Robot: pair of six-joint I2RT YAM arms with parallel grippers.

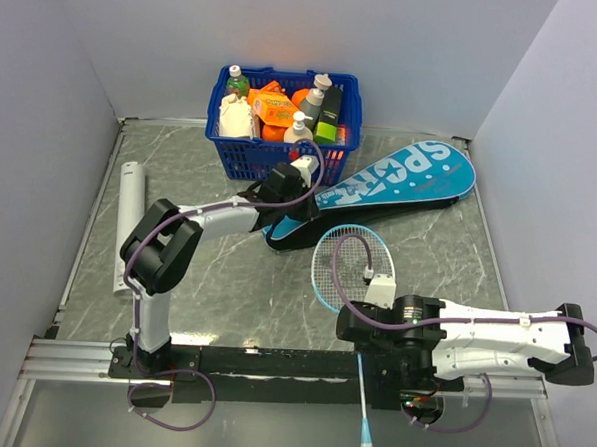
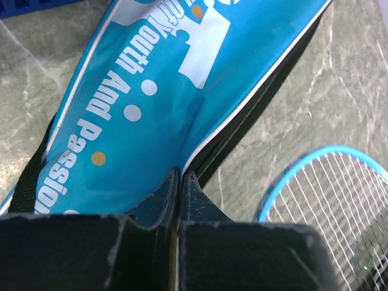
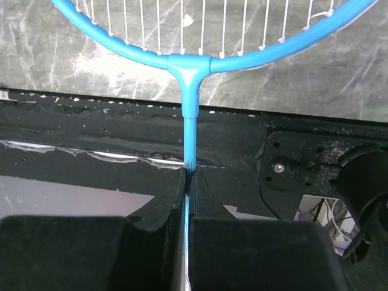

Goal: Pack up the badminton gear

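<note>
The teal "SPORT" case (image 1: 411,179) lies slantwise in the middle of the table, its narrow end towards the left arm. My left gripper (image 1: 292,201) is shut on the case's zipped edge (image 2: 151,91) at that narrow end. One racket (image 1: 362,252) is in front of the case, its head above the table and its white handle over the near edge. My right gripper (image 1: 357,332) is shut on its pale blue shaft (image 3: 189,66) just below the head. The racket's head also shows in the left wrist view (image 2: 339,194). The long white tube (image 1: 128,225) lies at the left. The second racket and the shuttlecock are out of view.
A blue plastic basket (image 1: 247,156) of bottles and orange packs stands at the back, just behind the left gripper. Grey walls close in the table on three sides. A black rail (image 1: 271,362) runs along the near edge under the racket's shaft.
</note>
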